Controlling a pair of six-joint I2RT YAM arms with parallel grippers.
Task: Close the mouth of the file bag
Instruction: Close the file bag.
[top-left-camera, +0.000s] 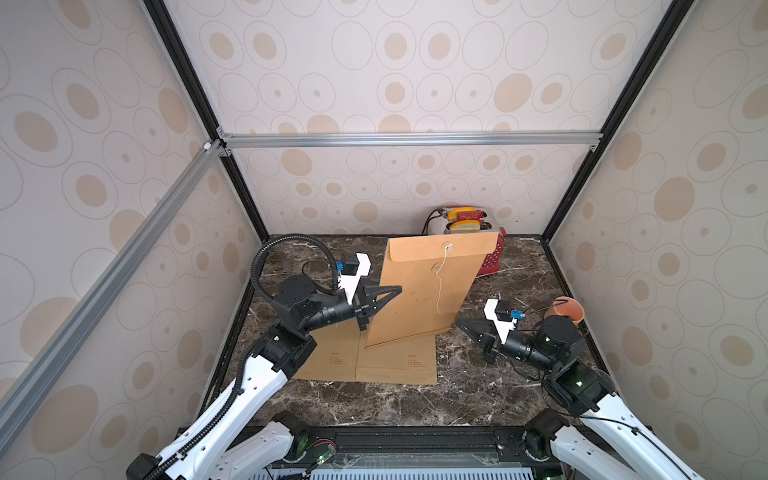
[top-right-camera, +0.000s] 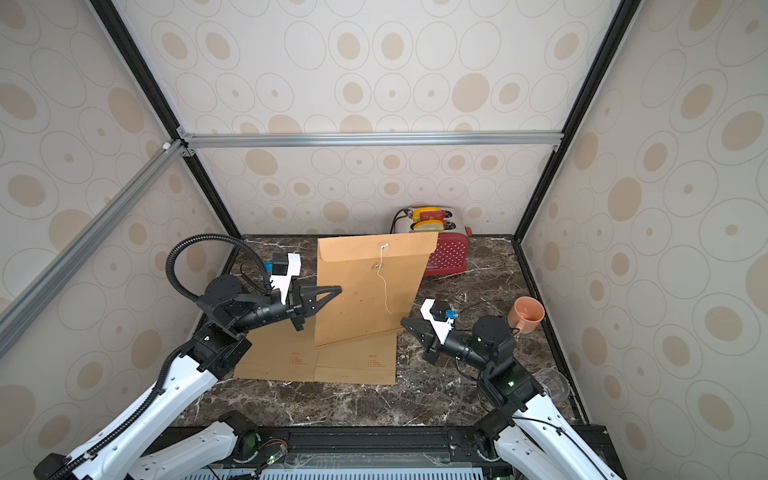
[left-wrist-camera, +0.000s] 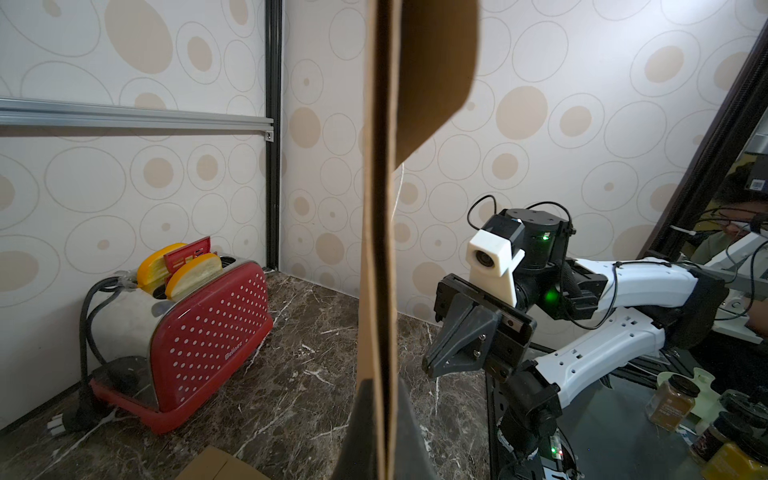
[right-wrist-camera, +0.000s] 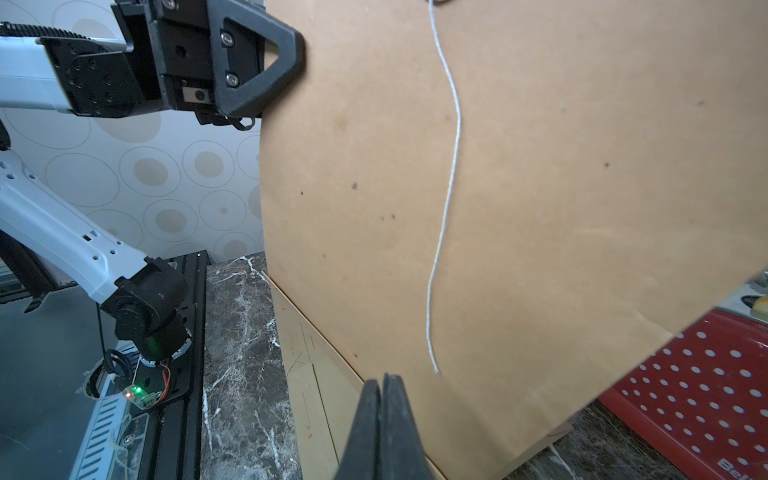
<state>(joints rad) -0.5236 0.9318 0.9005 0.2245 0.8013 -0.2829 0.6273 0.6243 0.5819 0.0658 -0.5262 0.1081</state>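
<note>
The left gripper (top-left-camera: 392, 290) pinches the side edge of the upright file bag (top-left-camera: 424, 299). The right gripper (top-left-camera: 460, 323), closed on nothing, is just beside its lower corner. Beyond the bag, a toaster (top-right-camera: 448, 254) holds bread slices (top-right-camera: 428, 226).

Red toaster (top-right-camera: 446, 257) at back — orange cup (top-right-camera: 527, 313) right.

— What are the arms built from?
— The left arm (top-left-camera: 257, 386) and right arm (top-left-camera: 615, 419) have white shells dotted with small holes, and black joints. A ribbed black hose (top-left-camera: 291, 239) follows the left arm. Thin black wires (left-wrist-camera: 613, 286) trail over the right.
— And the tips?
— The left end effector (top-left-camera: 395, 290) and right end effector (top-left-camera: 460, 323) are black and tapering. Silver screws (right-wrist-camera: 226, 39) sit in the left one's open-triangle fingers.
— Cameras?
— A white bracket (top-left-camera: 496, 318) on each wrist holds a black camera with a blue plug (top-left-camera: 516, 314). A green light (left-wrist-camera: 550, 296) glows on the right wrist.
</note>
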